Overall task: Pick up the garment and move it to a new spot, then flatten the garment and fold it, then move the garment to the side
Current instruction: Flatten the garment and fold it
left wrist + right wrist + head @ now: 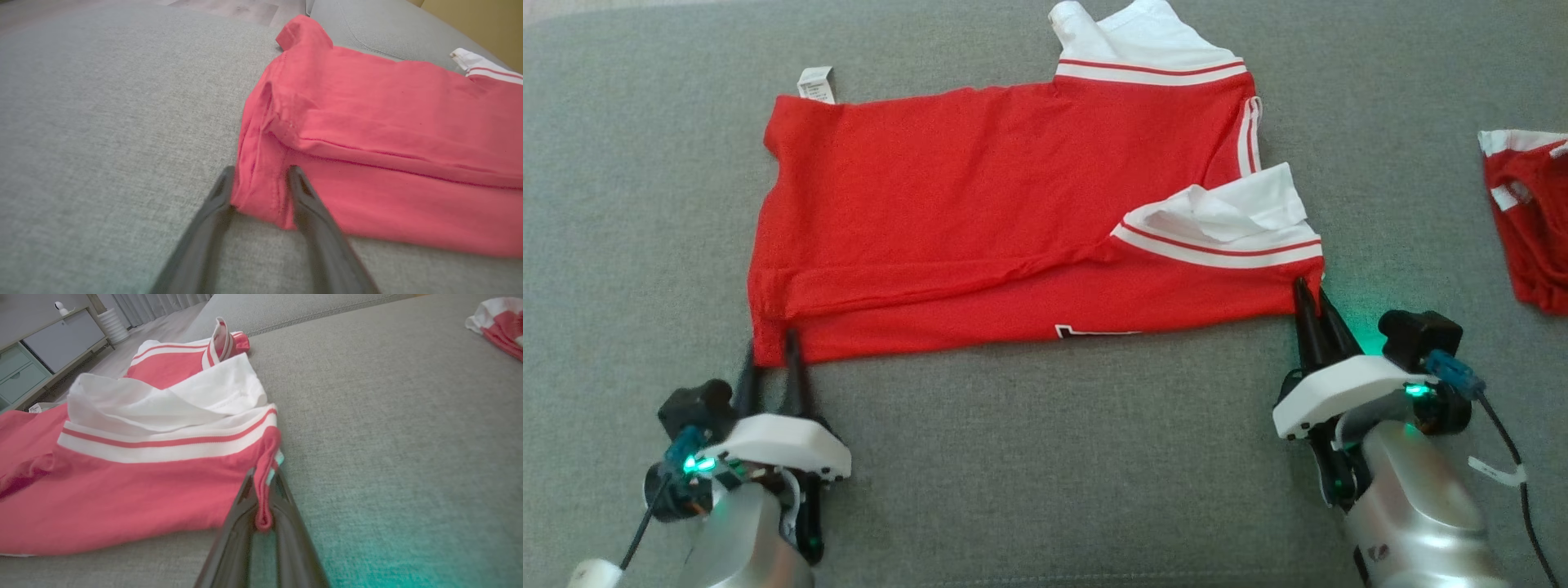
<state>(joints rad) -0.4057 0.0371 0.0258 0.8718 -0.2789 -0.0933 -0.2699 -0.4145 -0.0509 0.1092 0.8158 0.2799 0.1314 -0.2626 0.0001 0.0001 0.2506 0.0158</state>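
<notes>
Pinching: my right gripper (263,479) was pressed together on the garment (980,188), at its red corner just below the white-striped band.
Left gripper (259,179): fingers spread, straddling the other near corner, cloth between them.
Garment: lay folded lengthwise, just ahead of both grippers, on the grey cushion (1045,457).

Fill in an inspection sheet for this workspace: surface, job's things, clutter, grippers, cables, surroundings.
Surface: grey upholstered surface, woven texture.
Job's things: red garment with white striped sleeves, lying partly folded.
Clutter: second red-and-white garment crumpled at the right.
Grippers: left gripper, jaws apart astride the garment's near left corner; right gripper, jaws shut on its near right corner.
Cables: black cable at the right wrist; thin dark cable at the left wrist.
Surroundings: drawer cabinet, pale floor, curtains.
</notes>
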